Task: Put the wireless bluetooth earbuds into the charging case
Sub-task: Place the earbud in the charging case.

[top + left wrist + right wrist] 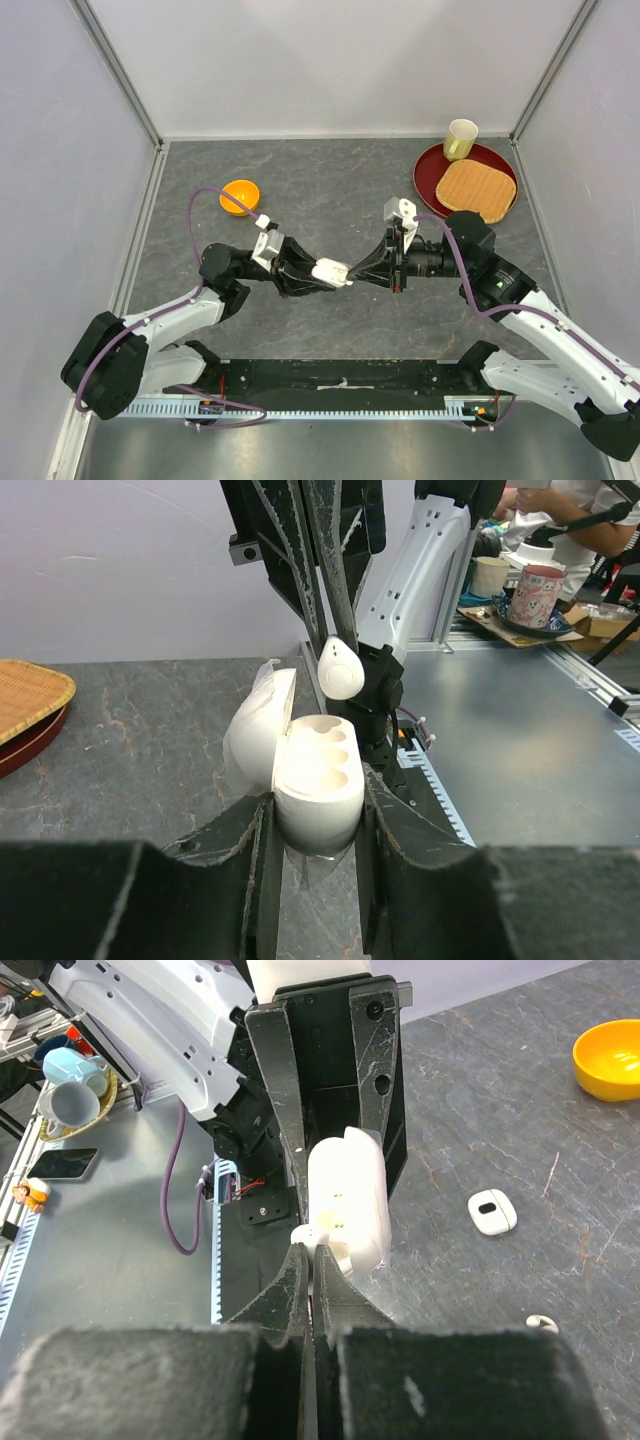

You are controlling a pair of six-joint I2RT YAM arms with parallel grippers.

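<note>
My left hand (318, 832) is closed snugly on the lower body of the small, glossy white plastic charging case (318, 780). It holds the case clear of the dark grey, stone-patterned counter (330, 190), with the hinged lid (258, 735) swung open to one side and the rounded wells facing my other arm. My right hand (311, 1260) is almost fully shut, its black fingertips pinching one tiny white plastic earbud (341, 668) by what I take to be its short stem. The smooth bulb hangs just above the case mouth and looks apart from it in the left wrist view. From the right wrist the two overlap, so I cannot tell whether they touch. I judge the earbud to be almost weightless, hard and slick, and so rounded that it could squirt out of a pinch or twist as it meets the well. The stem is the place to hold it, leaving the bulb free to seat. The case is a stiff shell, best gripped on its flat sides below the seam so the lid is not pushed closed. On the counter lie a second small white case (492, 1212) with a dark oval mark and, near it, a loose white earbud (541, 1322). A shiny orange bowl (607, 1058) sits farther off.
</note>
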